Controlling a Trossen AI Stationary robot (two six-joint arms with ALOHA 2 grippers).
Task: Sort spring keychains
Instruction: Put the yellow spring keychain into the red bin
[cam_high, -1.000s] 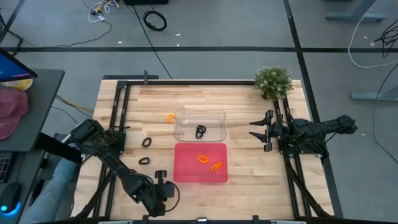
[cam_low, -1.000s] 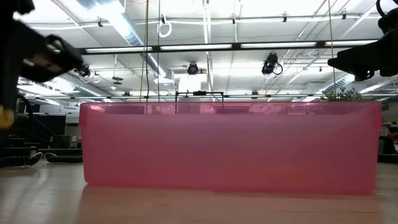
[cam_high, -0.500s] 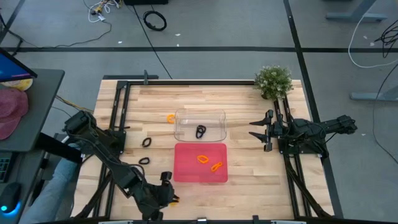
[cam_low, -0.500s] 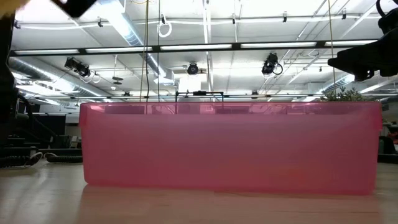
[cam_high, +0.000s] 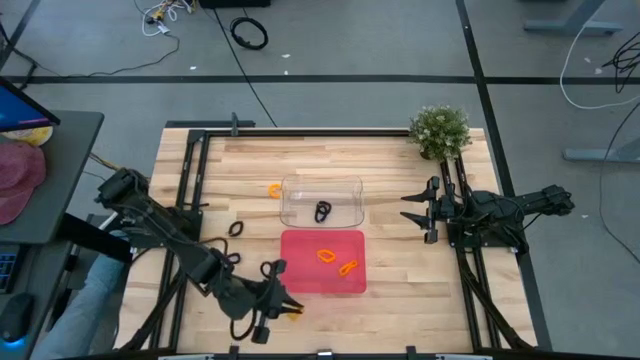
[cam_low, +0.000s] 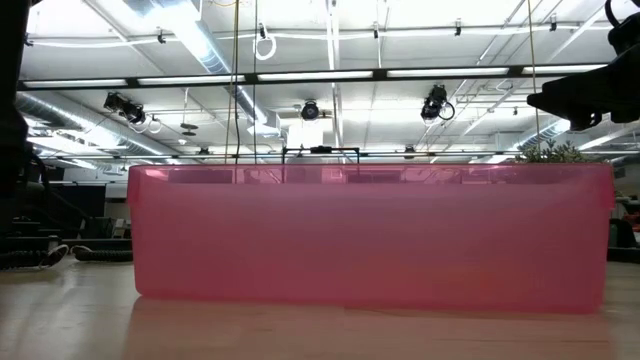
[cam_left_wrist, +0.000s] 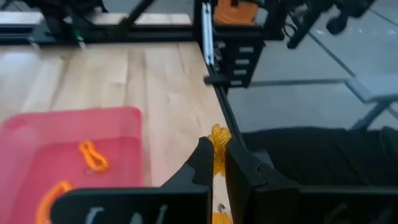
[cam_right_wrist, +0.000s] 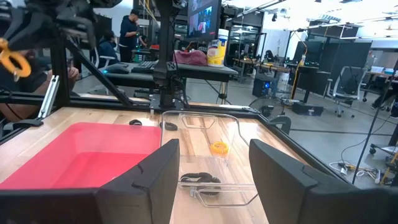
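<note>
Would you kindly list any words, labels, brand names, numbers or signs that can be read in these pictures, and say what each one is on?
No text can be read in any view.
The monitor beyond the table shows an image, but it is too small to read.
The red tray, the clear container and the orange keychain in the left gripper show no markings.

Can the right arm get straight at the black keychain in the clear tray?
Probably yes: the right gripper waits open beside the clear tray, the black keychain lies uncovered, and nothing stands between.
</note>
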